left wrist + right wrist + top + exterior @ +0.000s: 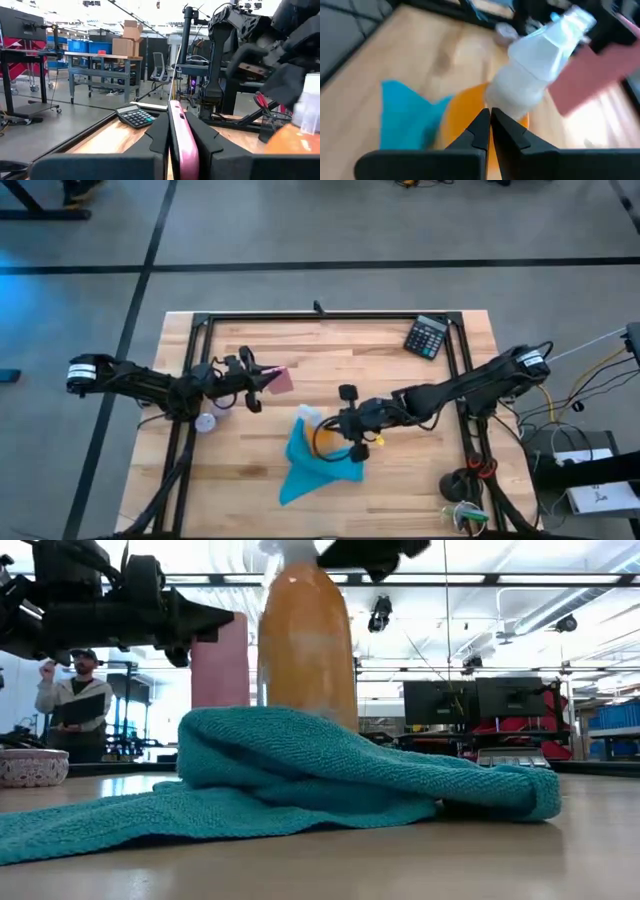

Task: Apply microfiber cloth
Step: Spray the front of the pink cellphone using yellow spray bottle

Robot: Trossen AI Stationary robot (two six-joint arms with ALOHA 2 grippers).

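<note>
The turquoise microfiber cloth (315, 465) (300, 775) (405, 117) lies bunched on the wooden table. Its far part is heaped against the near side of an upright orange spray bottle (318, 430) (305, 640) (470, 112) with a white sprayer head. My right gripper (352, 442) (490, 120) hangs shut just above the bottle, nothing between its fingers. I cannot tell whether it touches the bottle. My left gripper (262, 380) (175, 135) is at the table's left, shut on a flat pink phone-shaped slab (282, 380) (220, 660), held well above the tabletop. My left gripper pinches the pink slab between its two fingers, one on each broad face, with the slab's thin rounded edge (182, 142) showing between them. The fingers come about level from the table's left. The slab stands on edge, lifted clear of the table.
A black calculator (428, 337) (134, 117) lies at the far right corner. A small white dish (207, 422) (30, 765) sits near the left arm. Black frame rails (330, 318) border the table. A person (70, 700) stands in the room beyond.
</note>
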